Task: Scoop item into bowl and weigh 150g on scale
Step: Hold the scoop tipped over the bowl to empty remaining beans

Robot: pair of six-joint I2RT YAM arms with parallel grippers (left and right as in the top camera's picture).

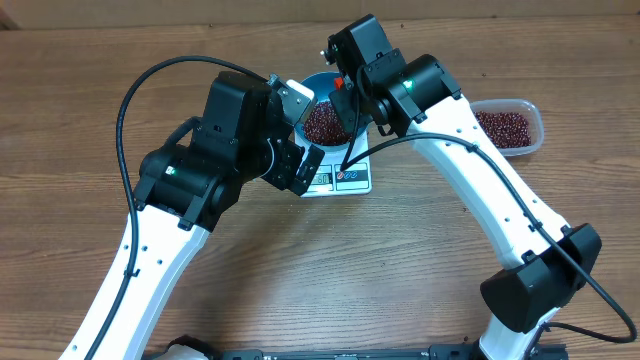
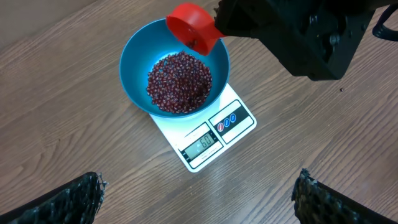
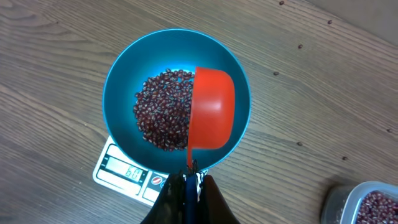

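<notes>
Tip scoop [image 3: 211, 109], pinched in right pincer [image 3: 189, 180], slowly onto beans [image 3: 161, 115] in bowl [image 3: 118, 81] on scale [image 3: 118, 168] by the bench's [image 1: 80, 80] far edge, watching the display [image 2: 204, 145]; keep spread left pincer [image 2: 199, 193] clear.

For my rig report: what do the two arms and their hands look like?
The left arm and right arm have white links and black joint housings, each with a green light. A black cable loops along each. The left hand and right hand are black; the left fingers look textured.
</notes>
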